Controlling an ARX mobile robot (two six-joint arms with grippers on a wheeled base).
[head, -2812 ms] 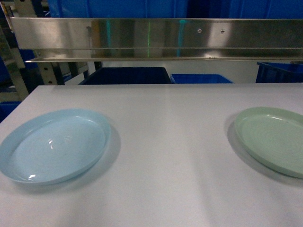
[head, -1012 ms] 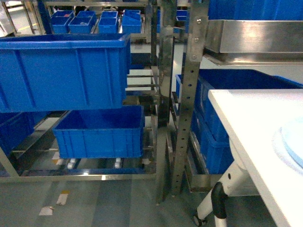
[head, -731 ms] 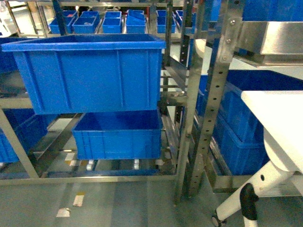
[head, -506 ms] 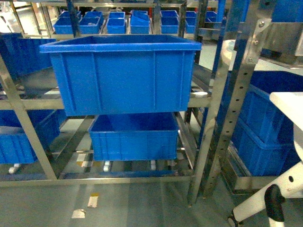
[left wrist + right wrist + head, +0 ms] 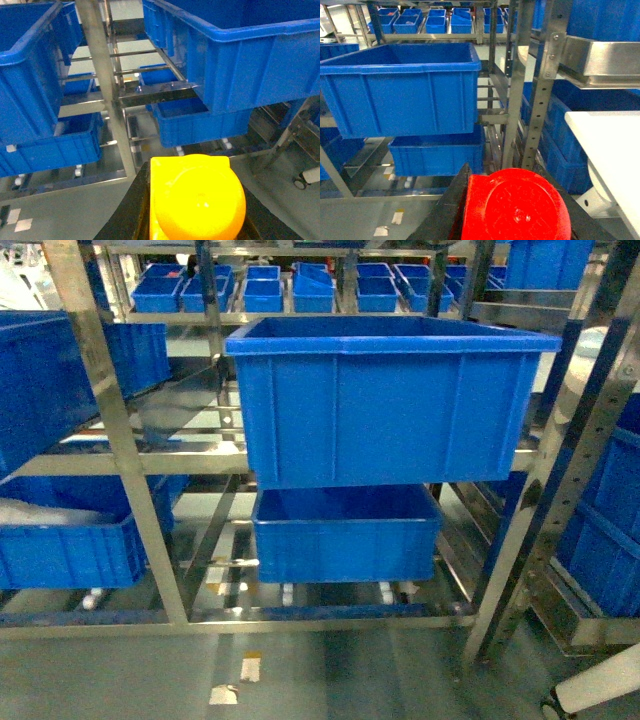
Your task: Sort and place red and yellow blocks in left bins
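Head view: a steel rack [image 5: 125, 465] carries a large deep blue plastic crate [image 5: 385, 405] on its upper rails, with a second, lower blue plastic crate [image 5: 345, 533] directly beneath it. More blue crates sit at left. Neither gripper appears in this view.

Left wrist view: the left gripper [image 5: 192, 210] is clamped on the glossy orange-yellow plastic brick [image 5: 197, 202], dark jaws flanking both sides, round stud toward the camera. The upper crate [image 5: 250, 55] lies ahead, right.

Right wrist view: the right gripper [image 5: 512, 210] grips the glossy red plastic brick [image 5: 515, 207] likewise. The white tabletop [image 5: 610, 150] edges in at right.
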